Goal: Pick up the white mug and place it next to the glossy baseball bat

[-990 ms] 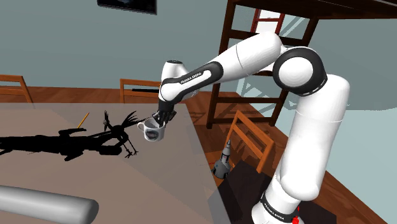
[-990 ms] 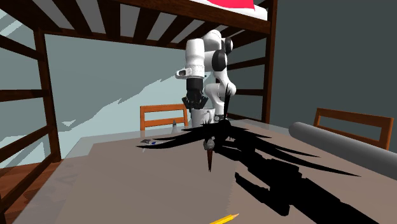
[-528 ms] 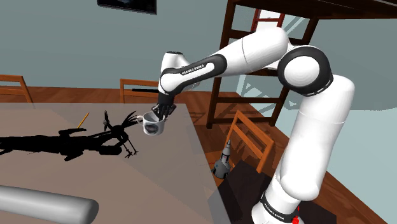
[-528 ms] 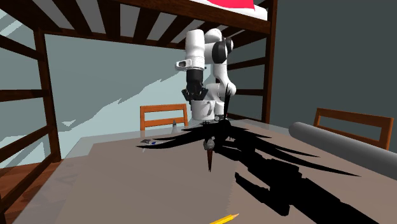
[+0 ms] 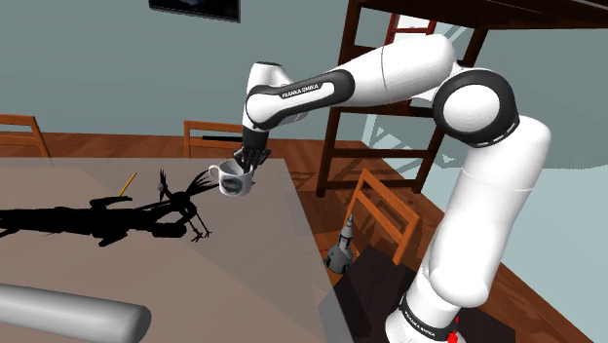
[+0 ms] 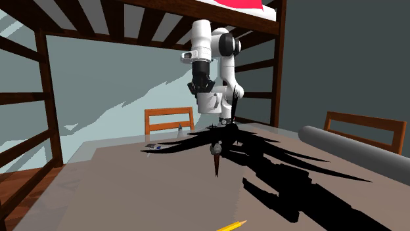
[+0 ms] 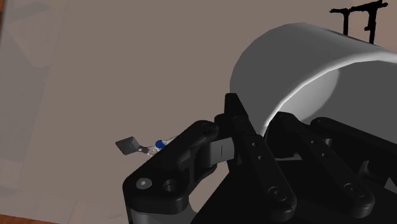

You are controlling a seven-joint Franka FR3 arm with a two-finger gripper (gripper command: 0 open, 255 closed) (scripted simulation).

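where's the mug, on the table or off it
Off it: the mug hangs from the gripper, clear above the table.

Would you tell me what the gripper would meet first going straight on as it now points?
Probably the bare tabletop, the white mug in the gripper touching first; the black bird figure lies close beside, depth unclear.

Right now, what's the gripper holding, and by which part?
The gripper is shut on the white mug, clasping it at the rim, on the mug's wall.
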